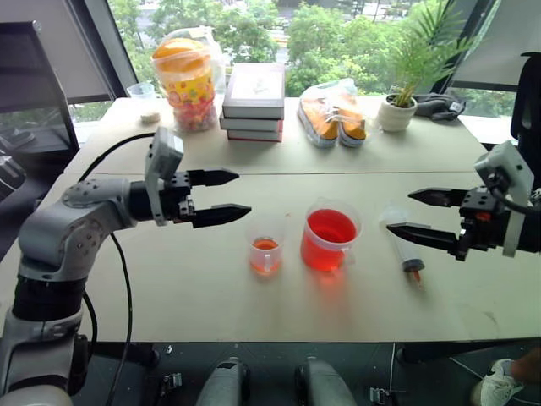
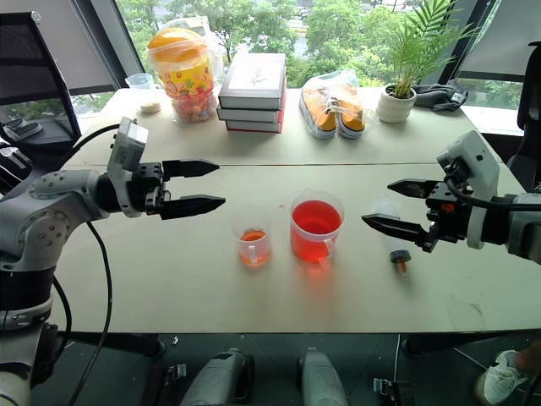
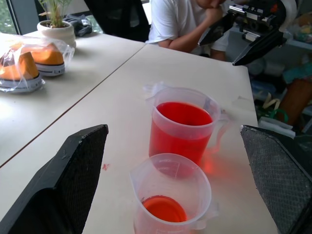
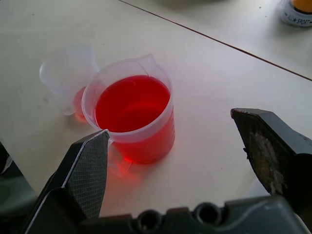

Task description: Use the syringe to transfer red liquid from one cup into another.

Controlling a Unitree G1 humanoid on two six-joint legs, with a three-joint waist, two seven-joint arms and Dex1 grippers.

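2 cups (image 1: 330, 239) (image 1: 265, 246), 1 syringe (image 1: 404, 248), 2 open pincers (image 1: 226, 196) (image 1: 416, 213).

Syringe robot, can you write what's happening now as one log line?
syringe: lying on table, untouched | left gripper: open, empty | right gripper: open, above syringe | big beaker: red liquid | small cup: little

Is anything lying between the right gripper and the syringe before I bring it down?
Nothing visible. The right gripper hangs open well above the syringe, which lies flat on the table, apart from the larger beaker and the small cup.
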